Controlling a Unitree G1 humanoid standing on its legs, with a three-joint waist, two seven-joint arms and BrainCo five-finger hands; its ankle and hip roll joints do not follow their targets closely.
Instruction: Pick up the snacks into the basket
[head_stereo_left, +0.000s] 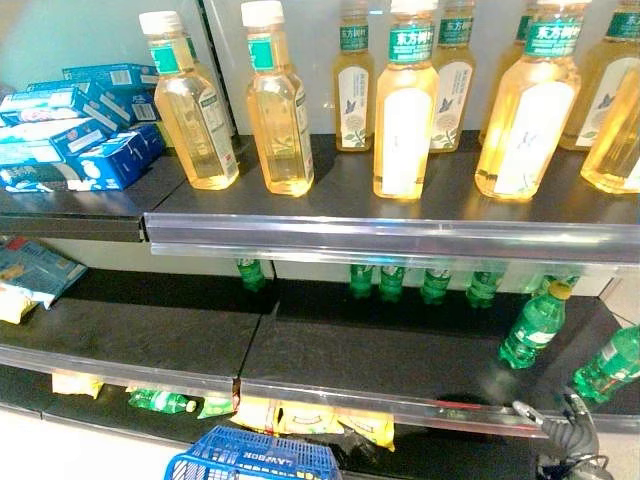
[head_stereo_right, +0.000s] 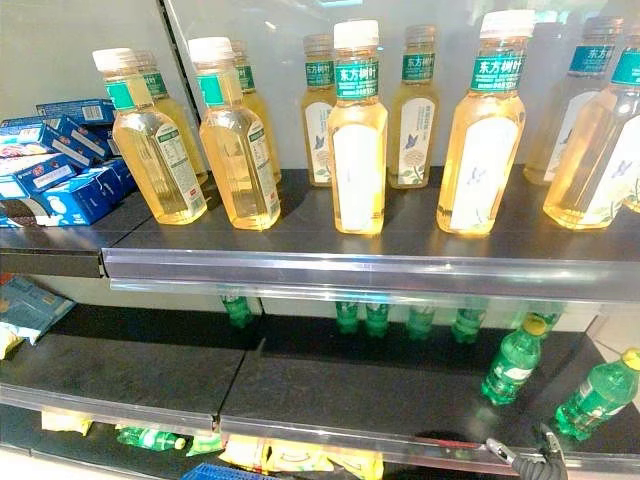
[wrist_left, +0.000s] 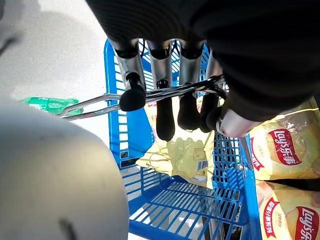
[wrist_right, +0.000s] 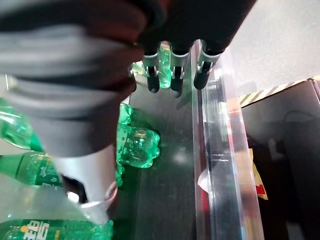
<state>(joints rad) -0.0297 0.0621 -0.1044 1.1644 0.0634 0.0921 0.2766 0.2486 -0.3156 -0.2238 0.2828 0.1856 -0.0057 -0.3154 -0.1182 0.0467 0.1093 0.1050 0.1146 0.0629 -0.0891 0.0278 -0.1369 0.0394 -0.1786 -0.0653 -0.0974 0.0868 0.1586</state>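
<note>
The left hand (wrist_left: 170, 95) has its fingers curled around the handle (wrist_left: 150, 95) of the blue basket (wrist_left: 175, 200); one yellow snack bag (wrist_left: 182, 155) lies inside the basket, directly below that hand. The right hand (wrist_right: 172, 75) hangs with relaxed fingers over the green bottles (wrist_right: 135, 145).

Bright overhead light washed the shelves, leaving glare streaks along the clear plastic shelf-edge strip (wrist_right: 215, 150) just beside the right hand's dark fingertips (wrist_right: 176, 90). The lower black shelves (head_stereo_left: 160, 330) sat dimmer, with the edges bowed.
</note>
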